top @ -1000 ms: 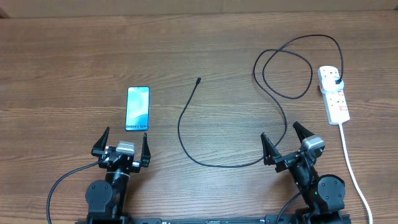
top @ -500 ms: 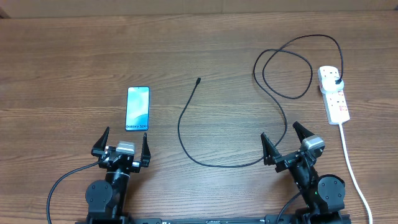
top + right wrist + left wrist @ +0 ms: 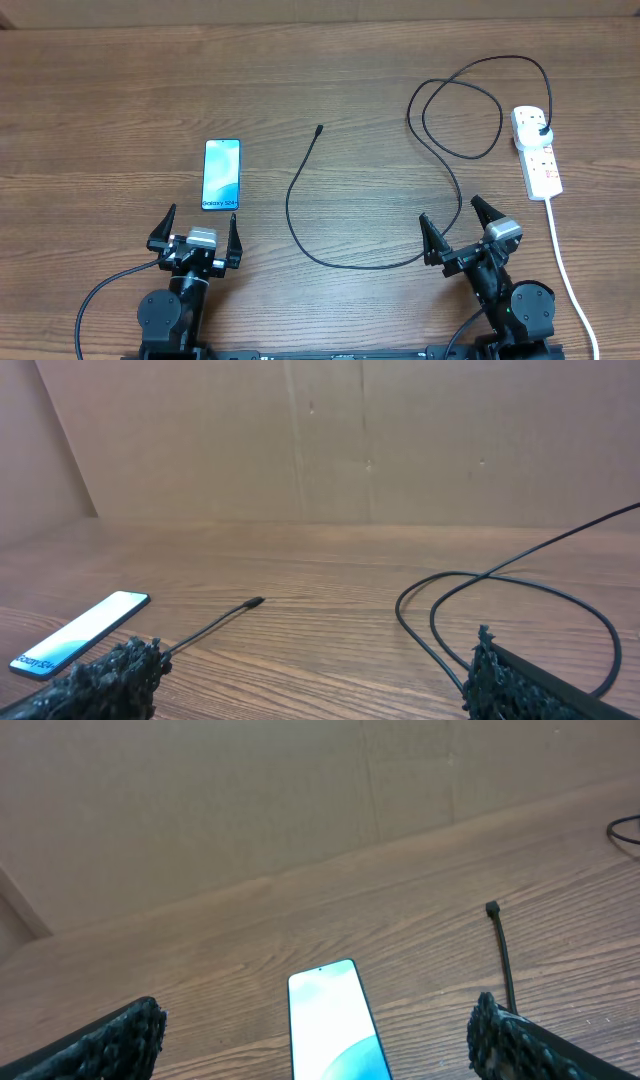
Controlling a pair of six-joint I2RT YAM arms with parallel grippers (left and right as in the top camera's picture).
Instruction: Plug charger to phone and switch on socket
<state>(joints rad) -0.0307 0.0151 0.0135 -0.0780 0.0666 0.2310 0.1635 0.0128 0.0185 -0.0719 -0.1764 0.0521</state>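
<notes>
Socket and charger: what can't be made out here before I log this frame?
- socket: in the overhead view the switches are too small to tell on from off, and it lies outside both wrist views.
- charger: the connector tip is too small in every view to tell its type; the right wrist view's right edge cuts off the cable.
- phone: the left wrist view's bottom edge cuts off its lower part; its port shows nowhere.

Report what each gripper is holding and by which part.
Nothing is held. The left gripper and right gripper both stand open and empty; the phone and charger lie on the table, ungripped.
</notes>
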